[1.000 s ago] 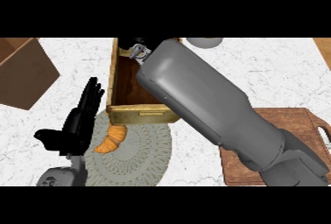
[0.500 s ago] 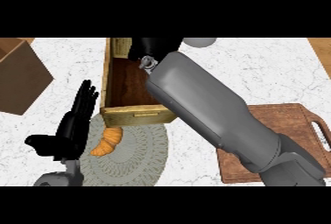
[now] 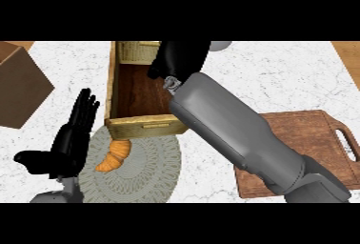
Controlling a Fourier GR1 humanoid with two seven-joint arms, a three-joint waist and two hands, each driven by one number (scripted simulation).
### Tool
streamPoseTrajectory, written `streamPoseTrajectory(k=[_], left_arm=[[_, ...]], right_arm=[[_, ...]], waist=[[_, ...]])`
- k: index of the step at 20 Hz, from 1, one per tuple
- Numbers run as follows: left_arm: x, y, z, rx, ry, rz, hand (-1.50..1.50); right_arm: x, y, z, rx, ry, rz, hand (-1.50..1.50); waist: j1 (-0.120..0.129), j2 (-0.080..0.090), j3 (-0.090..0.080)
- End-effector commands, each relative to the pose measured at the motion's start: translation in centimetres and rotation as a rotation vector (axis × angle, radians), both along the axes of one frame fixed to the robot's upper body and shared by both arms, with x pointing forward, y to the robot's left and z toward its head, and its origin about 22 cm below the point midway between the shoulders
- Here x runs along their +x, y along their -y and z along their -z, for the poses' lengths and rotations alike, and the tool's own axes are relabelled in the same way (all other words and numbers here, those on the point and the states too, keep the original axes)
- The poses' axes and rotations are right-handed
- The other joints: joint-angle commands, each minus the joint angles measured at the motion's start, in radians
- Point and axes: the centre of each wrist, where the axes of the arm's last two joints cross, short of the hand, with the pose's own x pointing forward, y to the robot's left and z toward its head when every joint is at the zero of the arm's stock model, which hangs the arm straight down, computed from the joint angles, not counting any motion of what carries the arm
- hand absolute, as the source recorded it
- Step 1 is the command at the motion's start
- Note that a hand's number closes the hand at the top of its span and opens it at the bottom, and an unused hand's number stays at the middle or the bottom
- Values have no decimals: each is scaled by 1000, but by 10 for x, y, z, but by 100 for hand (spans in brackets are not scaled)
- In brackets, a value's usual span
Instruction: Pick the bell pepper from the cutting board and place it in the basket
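Note:
The basket [image 3: 144,125], a long box with woven walls and a dark wooden floor, stands at the middle of the counter. My right forearm reaches diagonally over it, and my right hand [image 3: 180,58] hangs over its far right side, seen from the back. No bell pepper shows in any part of the view; the hand and arm hide that end of the basket. The brown cutting board [image 3: 313,140] lies at the right with nothing visible on it. My left hand [image 3: 73,138] rests open at the left, fingers up.
An orange croissant [image 3: 116,156] lies on a round grey mat [image 3: 144,167] just in front of the basket. A brown box [image 3: 21,86] sits at the far left. A grey round object [image 3: 219,45] peeks out behind the basket.
My right hand has moved a little to the right over the basket's far end. The left hand has moved a little to the left.

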Motion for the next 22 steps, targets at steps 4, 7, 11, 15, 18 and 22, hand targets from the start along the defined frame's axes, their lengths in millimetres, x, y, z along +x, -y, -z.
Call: streamPoseTrajectory(k=[4, 7, 11, 15, 18, 22], left_arm=[[-4, -2, 5, 6, -6, -5, 0], [-7, -3, 6, -2, -12, -10, 0], [-1, 13, -3, -26, -9, 7, 0], [-7, 3, -15, 6, 8, -21, 0], [4, 3, -6, -10, 16, -10, 0], [-9, 14, 0, 1, 12, -7, 0]], right_arm=[[-12, 2, 24, 177, -43, 187, 150], [2, 13, 24, 195, -38, 260, 150], [-2, 19, 39, 214, -74, 265, -150], [-4, 27, 53, 202, -64, 238, -150], [-9, 24, 51, 244, 3, 219, -150], [-13, 19, 35, 273, 116, 179, -150]], waist=[[-7, 0, 0], [-8, -1, 0], [-8, 0, 1], [-16, -2, 1], [-16, 2, 1], [-9, -1, 1]])
